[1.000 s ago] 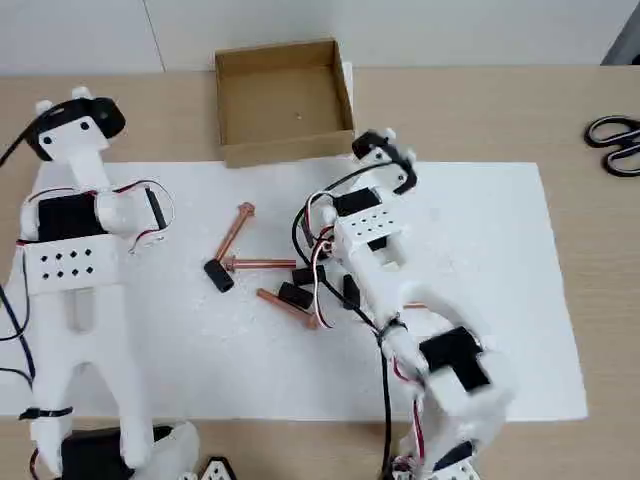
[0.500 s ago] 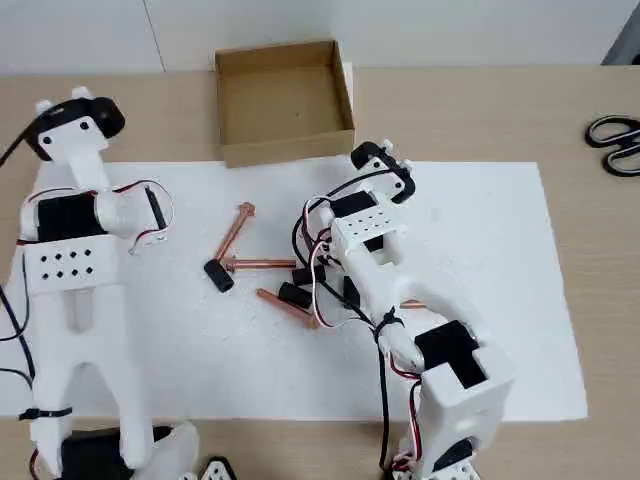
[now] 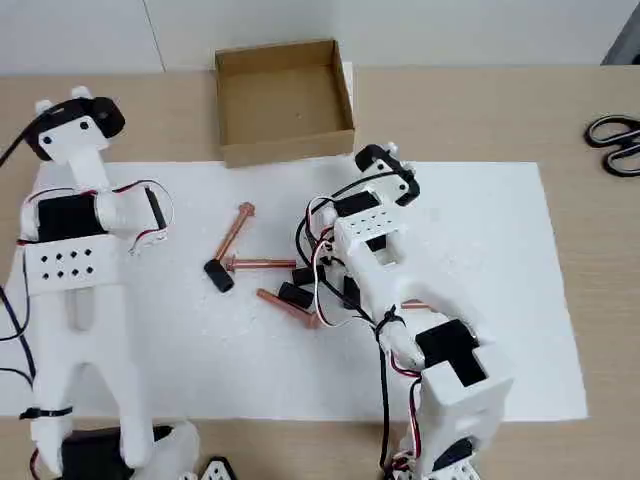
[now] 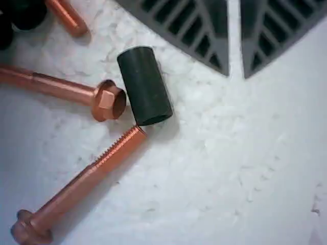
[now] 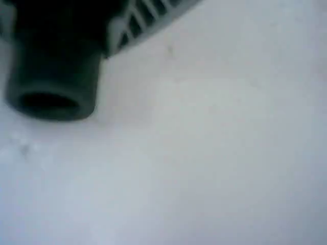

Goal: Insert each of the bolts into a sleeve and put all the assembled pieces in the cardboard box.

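Over the middle of the white sheet (image 3: 500,300), the right arm (image 3: 372,240) hangs above the cluster of parts, and its body and black cables cover part of that cluster. The right gripper (image 5: 66,41) is closed around a black sleeve (image 5: 51,87), whose open end faces the camera with bare sheet beneath. On the side toward the other arm, two dark sleeves (image 3: 293,294) lie right at the cables' edge, and a copper bolt (image 3: 272,297) runs in under them.

The left arm (image 3: 70,240) stands along the sheet's edge, well apart from the parts. The left gripper (image 4: 235,74) has its fingers almost together, with a thin slit between them, and holds nothing. Near its tips lies a loose sleeve (image 4: 144,84). The hex head of a horizontal bolt (image 4: 61,89) is just beside that sleeve, and the threaded tip of a slanted bolt (image 4: 82,181) points at its end.

The cardboard box (image 3: 285,150) sits past the sheet's far edge. Scissors (image 3: 612,145) lie at the table's side, well apart from everything.
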